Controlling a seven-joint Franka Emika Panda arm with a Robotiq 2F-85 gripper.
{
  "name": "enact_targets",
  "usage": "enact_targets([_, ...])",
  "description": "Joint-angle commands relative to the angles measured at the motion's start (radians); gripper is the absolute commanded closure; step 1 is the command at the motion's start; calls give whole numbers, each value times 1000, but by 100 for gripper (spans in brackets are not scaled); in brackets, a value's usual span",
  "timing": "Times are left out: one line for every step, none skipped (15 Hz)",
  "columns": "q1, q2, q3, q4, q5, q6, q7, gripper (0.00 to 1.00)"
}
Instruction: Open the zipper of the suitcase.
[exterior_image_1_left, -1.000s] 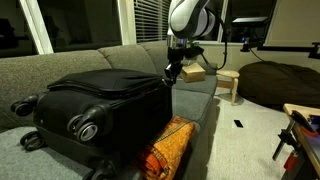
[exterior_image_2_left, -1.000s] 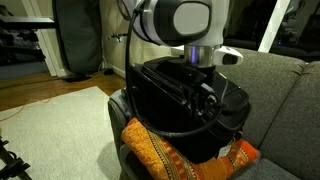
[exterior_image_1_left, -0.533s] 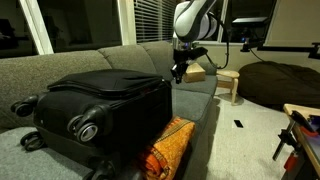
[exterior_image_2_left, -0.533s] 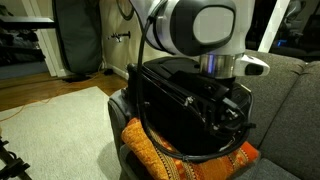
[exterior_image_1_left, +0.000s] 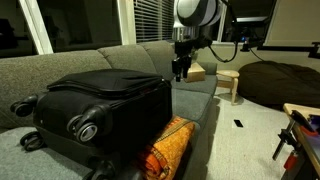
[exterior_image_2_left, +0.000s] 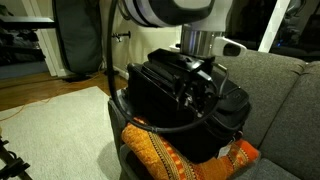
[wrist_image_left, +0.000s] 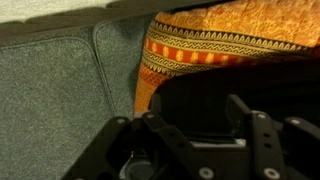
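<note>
The black soft-sided suitcase (exterior_image_1_left: 105, 100) lies flat on the grey sofa (exterior_image_1_left: 60, 65), its grey-hubbed wheels (exterior_image_1_left: 88, 127) facing outward.

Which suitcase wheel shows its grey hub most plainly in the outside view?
The wheel toward the orange cushion, on the suitcase's end: its round grey hub faces the camera; the wheels at the left look mostly dark.

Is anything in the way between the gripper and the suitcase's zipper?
Nothing visible. In an exterior view the gripper hangs in open air close to an upper corner of the suitcase. The orange cushion lies low at the suitcase's front, off that path. The zipper pull is too small to make out.
</note>
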Motion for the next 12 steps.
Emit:
enact_targets([5, -194, 22, -161, 18, -106, -30, 2])
enact_targets([10, -228, 23, -186, 15, -128, -32, 1])
enact_targets([15, -257, 24, -207, 12, -149, -35, 0])
enact_targets([15, -286, 27, -229, 17, -167, -49, 0])
enact_targets([16, -310, 27, -247, 21, -180, -60, 0])
enact_targets([17, -330, 27, -263, 26, -193, -75, 0])
enact_targets([18, -351, 26, -282, 29, -200, -86, 0])
enact_targets([20, -371, 25, -301, 32, -202, -102, 0])
enact_targets([21, -385, 23, -316, 35, -197, -112, 0])
enact_targets([25, -307, 18, -242, 14, -191, -77, 0])
enact_targets([26, -321, 18, -258, 17, -190, -86, 0])
enact_targets([26, -332, 17, -269, 19, -190, -92, 0])
